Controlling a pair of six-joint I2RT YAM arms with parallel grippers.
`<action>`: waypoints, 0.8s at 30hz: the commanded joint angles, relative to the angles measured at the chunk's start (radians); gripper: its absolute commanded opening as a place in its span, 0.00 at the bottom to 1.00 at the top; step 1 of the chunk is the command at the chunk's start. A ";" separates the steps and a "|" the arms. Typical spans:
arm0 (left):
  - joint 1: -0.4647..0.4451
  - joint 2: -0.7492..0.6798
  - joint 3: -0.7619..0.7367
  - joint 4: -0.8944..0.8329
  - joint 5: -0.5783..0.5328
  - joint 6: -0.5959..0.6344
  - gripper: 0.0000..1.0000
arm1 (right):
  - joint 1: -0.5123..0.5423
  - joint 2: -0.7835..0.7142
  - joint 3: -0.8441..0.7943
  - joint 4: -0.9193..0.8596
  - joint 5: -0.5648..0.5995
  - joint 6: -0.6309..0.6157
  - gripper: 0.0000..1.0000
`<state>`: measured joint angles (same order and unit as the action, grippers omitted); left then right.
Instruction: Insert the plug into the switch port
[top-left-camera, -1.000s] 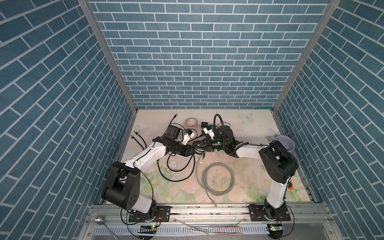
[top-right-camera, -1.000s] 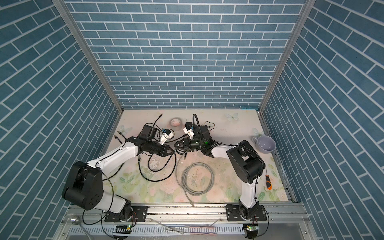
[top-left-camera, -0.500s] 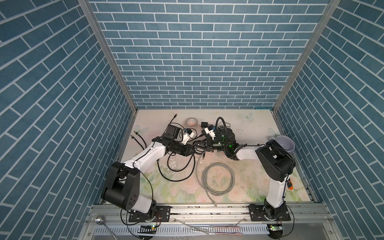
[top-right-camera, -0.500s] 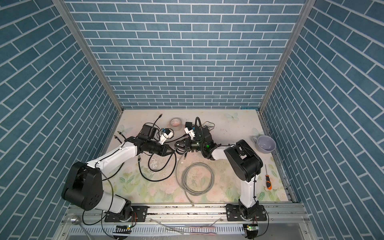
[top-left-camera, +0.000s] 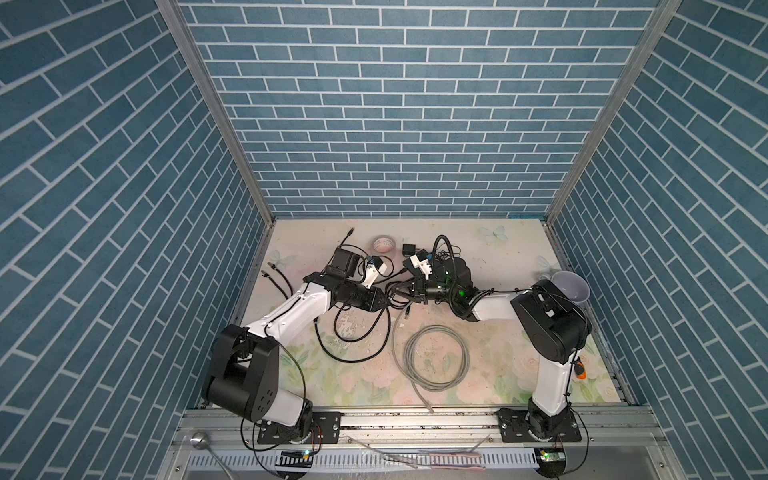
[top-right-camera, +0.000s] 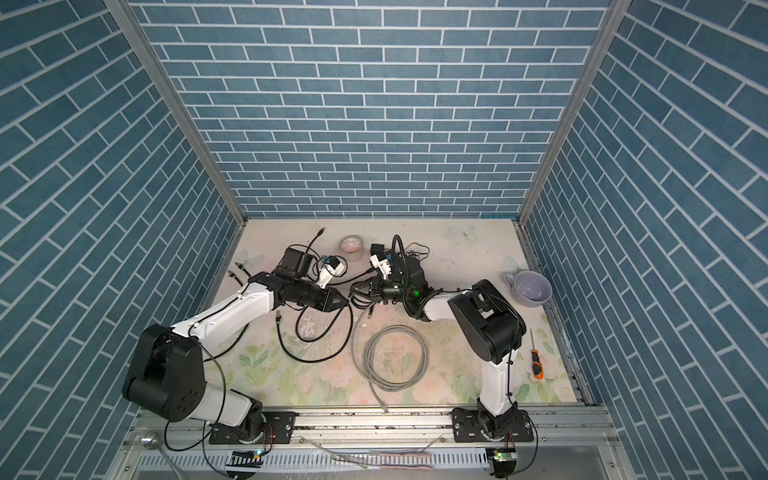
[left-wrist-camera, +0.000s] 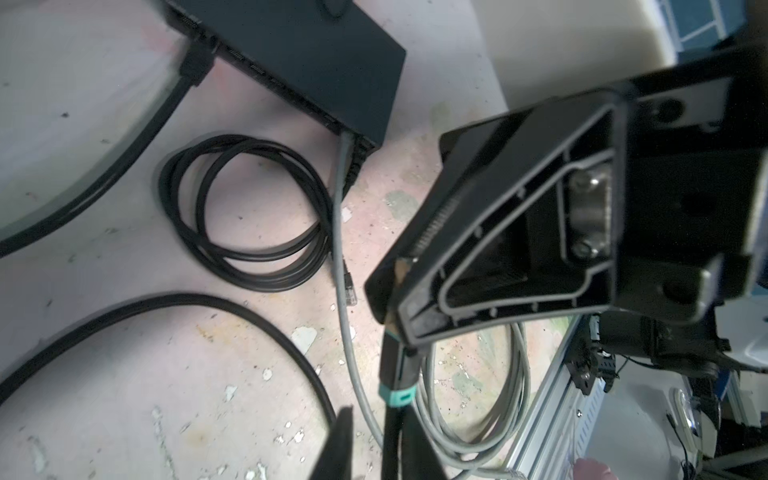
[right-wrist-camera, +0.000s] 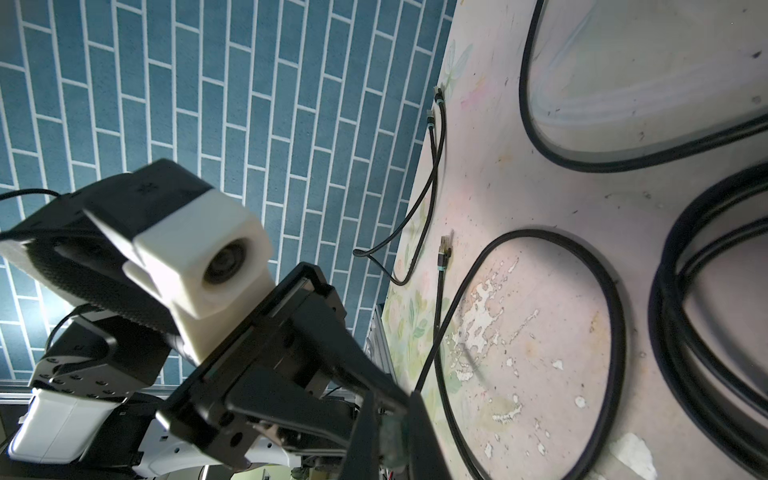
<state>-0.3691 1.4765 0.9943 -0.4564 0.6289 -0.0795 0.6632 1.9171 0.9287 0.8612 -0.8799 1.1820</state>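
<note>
Currently gripped: plug (left-wrist-camera: 395, 397), black boot with a teal band, pinched in the right hand (left-wrist-camera: 387, 318), whose jaws are closed on it.
Left hand (left-wrist-camera: 376, 419): black fingers slightly parted astride the plug's round black cable (left-wrist-camera: 390, 449), one finger clear of it.
Switch (left-wrist-camera: 311, 54): flat matte-black box, sockets lining one edge, lying on the pale, chipped worktop (left-wrist-camera: 124, 374), apart from the plug.
</note>
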 joint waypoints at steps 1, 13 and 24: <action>-0.009 -0.045 0.027 -0.041 -0.161 -0.001 0.31 | 0.006 -0.028 -0.002 -0.070 0.056 0.030 0.00; -0.228 -0.021 0.044 -0.065 -0.532 0.072 0.40 | 0.012 -0.074 0.028 -0.265 0.154 0.028 0.00; -0.249 0.039 0.055 0.004 -0.495 0.073 0.41 | 0.021 -0.090 0.037 -0.306 0.162 0.032 0.00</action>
<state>-0.6140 1.5040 1.0241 -0.4820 0.1242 -0.0151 0.6762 1.8603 0.9321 0.5713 -0.7361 1.1828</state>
